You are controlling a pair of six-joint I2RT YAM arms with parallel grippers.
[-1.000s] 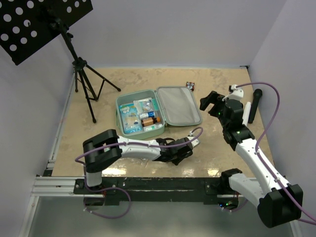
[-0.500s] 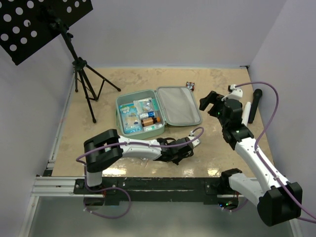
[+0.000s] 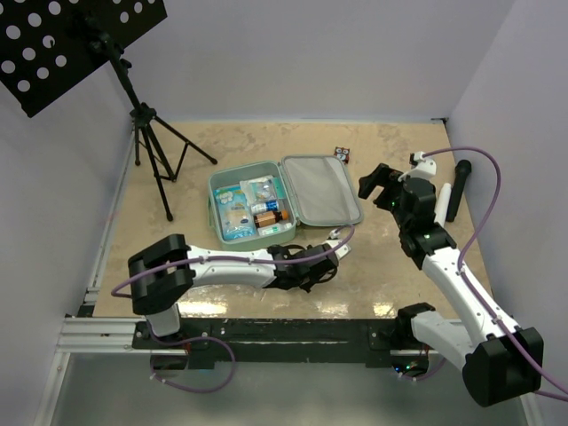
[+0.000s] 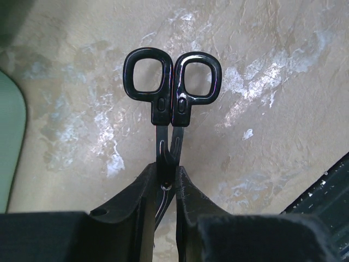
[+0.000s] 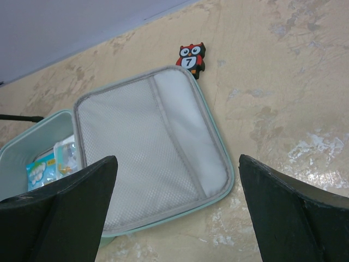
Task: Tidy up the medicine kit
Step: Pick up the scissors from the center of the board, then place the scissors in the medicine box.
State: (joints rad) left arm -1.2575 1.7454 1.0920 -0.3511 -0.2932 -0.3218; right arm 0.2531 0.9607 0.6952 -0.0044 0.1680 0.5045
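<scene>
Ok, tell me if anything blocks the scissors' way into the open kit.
Nothing visible does. The left gripper grips the black scissors just off the medicine kit's near edge, with only bare table between them.

Left arm [image 3: 226,264] and right arm [image 3: 463,286]: white link shells, black joint housings and shoulder blocks. A purple cable [image 3: 493,200] runs along each. Fingers [image 5: 60,213] matte black, broad, wedge-shaped.
</scene>
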